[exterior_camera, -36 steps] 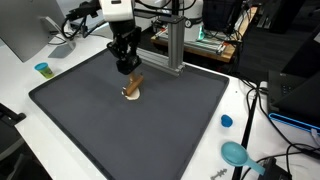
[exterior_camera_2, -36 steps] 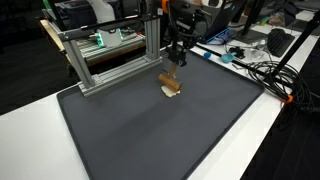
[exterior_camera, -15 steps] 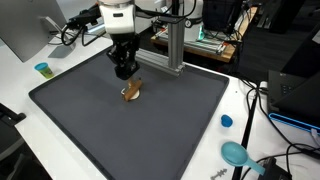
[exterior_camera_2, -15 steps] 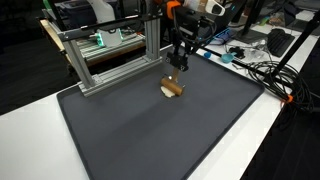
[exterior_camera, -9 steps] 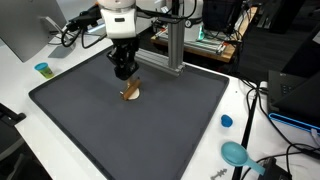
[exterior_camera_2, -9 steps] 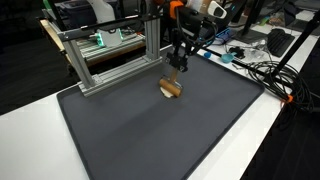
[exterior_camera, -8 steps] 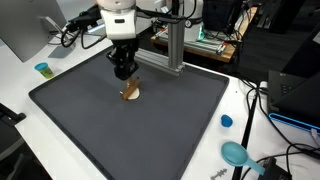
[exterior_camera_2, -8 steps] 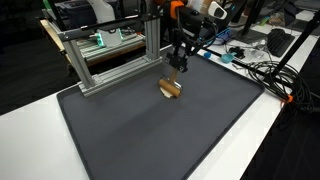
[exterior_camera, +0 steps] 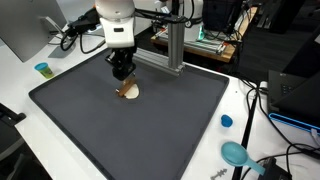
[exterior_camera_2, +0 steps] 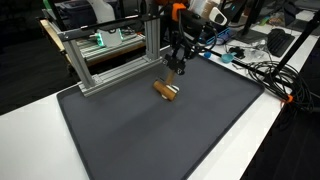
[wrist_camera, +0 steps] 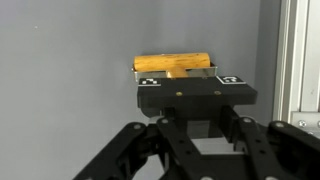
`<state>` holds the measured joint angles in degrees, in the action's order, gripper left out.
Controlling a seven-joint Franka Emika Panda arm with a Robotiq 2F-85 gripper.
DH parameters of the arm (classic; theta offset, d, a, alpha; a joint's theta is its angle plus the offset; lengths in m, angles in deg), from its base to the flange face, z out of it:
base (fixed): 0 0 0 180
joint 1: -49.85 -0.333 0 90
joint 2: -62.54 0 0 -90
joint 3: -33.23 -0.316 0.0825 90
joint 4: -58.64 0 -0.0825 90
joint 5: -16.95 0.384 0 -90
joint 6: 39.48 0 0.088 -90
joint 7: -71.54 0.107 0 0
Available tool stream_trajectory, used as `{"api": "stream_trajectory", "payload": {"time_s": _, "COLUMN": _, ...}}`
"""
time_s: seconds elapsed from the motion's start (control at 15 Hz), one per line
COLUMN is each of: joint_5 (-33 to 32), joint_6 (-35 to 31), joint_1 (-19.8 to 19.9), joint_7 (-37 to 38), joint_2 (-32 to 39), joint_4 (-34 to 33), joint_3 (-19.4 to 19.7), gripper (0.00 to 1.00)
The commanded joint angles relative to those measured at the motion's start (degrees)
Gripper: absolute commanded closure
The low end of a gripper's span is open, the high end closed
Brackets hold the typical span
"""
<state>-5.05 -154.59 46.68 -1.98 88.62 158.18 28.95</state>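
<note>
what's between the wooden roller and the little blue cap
Only the flat white dough, bare grey mat and the white table edge, seen in an exterior view; nothing else separates the wooden roller and the blue cap.

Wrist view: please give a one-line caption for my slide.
Gripper holding a brown roller over the grey mat.

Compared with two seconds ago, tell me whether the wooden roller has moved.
Yes. In an exterior view the wooden roller has shifted slightly away from the aluminium frame.
</note>
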Motion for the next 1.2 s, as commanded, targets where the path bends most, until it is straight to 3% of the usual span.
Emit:
{"api": "stream_trajectory", "payload": {"time_s": 0.0, "joint_5": -1.0, "joint_6": 2.7, "joint_1": -0.3, "joint_7": 1.1, "joint_2": 3.4, "joint_4": -1.1, "joint_3": 0.6, "gripper": 0.78}}
{"api": "stream_trajectory", "payload": {"time_s": 0.53, "joint_5": -4.8, "joint_6": 3.8, "joint_1": -1.3, "joint_7": 10.0, "joint_2": 2.5, "joint_4": -2.7, "joint_3": 2.1, "gripper": 0.78}}
{"api": "stream_trajectory", "payload": {"time_s": 0.93, "joint_5": -3.4, "joint_6": 2.7, "joint_1": -2.9, "joint_7": 23.7, "joint_2": -9.8, "joint_4": 2.4, "joint_3": 0.3, "gripper": 0.78}}
{"api": "stream_trajectory", "payload": {"time_s": 1.13, "joint_5": -0.2, "joint_6": 11.2, "joint_1": -4.3, "joint_7": 31.7, "joint_2": -15.5, "joint_4": 0.5, "joint_3": -1.0, "gripper": 0.78}}
